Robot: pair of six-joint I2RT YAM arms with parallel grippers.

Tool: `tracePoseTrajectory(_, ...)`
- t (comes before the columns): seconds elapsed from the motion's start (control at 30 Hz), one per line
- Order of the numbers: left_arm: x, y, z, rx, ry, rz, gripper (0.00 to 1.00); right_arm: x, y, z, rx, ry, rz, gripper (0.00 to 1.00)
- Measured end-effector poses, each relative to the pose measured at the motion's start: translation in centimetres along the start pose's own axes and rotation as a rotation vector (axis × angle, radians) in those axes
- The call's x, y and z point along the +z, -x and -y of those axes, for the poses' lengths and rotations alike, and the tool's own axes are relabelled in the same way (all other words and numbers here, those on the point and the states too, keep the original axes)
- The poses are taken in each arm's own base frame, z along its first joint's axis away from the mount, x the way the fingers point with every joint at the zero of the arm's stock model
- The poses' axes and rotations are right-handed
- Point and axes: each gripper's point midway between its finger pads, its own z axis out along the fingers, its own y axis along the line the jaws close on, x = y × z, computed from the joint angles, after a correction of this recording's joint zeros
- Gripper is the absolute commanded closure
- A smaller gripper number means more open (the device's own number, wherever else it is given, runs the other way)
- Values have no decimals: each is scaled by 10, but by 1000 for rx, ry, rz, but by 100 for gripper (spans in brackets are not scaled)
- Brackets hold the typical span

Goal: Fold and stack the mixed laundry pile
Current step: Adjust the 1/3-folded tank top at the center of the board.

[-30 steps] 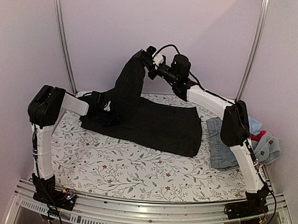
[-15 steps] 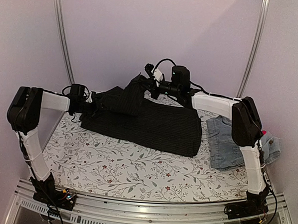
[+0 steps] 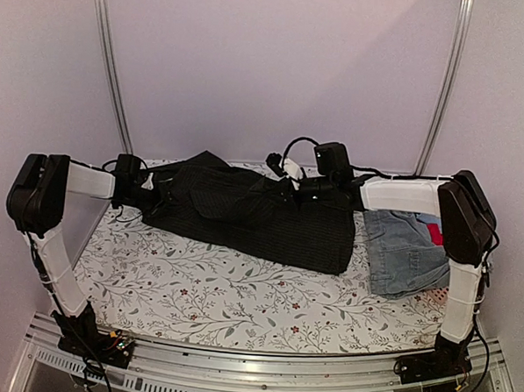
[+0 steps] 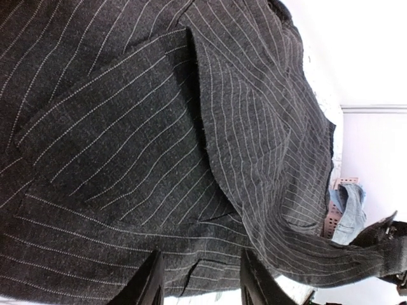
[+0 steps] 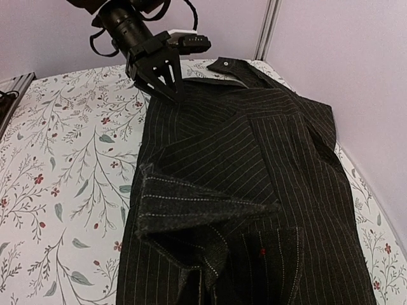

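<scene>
The black pinstriped shirt [image 3: 269, 223] lies spread across the back of the flowered table. My right gripper [image 3: 286, 187] is low over the shirt's middle, shut on a sleeve cuff [image 5: 191, 210] that it holds folded inward above the body; the cloth hides its fingers in the right wrist view. My left gripper [image 3: 161, 193] is at the shirt's left edge, its fingers [image 4: 151, 283] apart with the shirt's hem [image 4: 197, 270] between them. It also shows in the right wrist view [image 5: 166, 86]. Light-blue denim [image 3: 404, 247] and a red garment [image 3: 433, 231] lie at the right.
A pink perforated basket rim [image 3: 434, 298] shows under the denim at the table's right edge. Metal uprights [image 3: 111, 65] stand at both back corners against the wall. The flowered table cover [image 3: 231, 291] shows in front of the shirt.
My right gripper has brought the sleeve down from high above the table and across onto the shirt's body. My left gripper has drawn back left to the shirt's edge.
</scene>
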Motion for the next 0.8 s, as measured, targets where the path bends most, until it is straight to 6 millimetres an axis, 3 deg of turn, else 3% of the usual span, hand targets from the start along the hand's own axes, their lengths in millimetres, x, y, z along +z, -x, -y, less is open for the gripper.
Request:
tracePoseTrajectory(0.27,0,-5,-4,-1,10,-15,60,-7,-43,4,-82,-22,-165,100)
tracePoseTrajectory(0.43,0,-8,-6,-1,17,-23,59,-14,-54,12,-137,-37,-235,100)
tracePoseTrajectory(0.53,-1,-7,-6,4,13,-24,54,-17,-39,19,-179,-44,-228,100)
tracePoseTrajectory(0.67,-2,-4,-2,6,-1,-15,30,-21,12,38,-253,-90,-157,100)
tracePoseTrajectory(0.8,-4,13,10,28,-18,25,28,-21,54,55,-320,-157,-92,100)
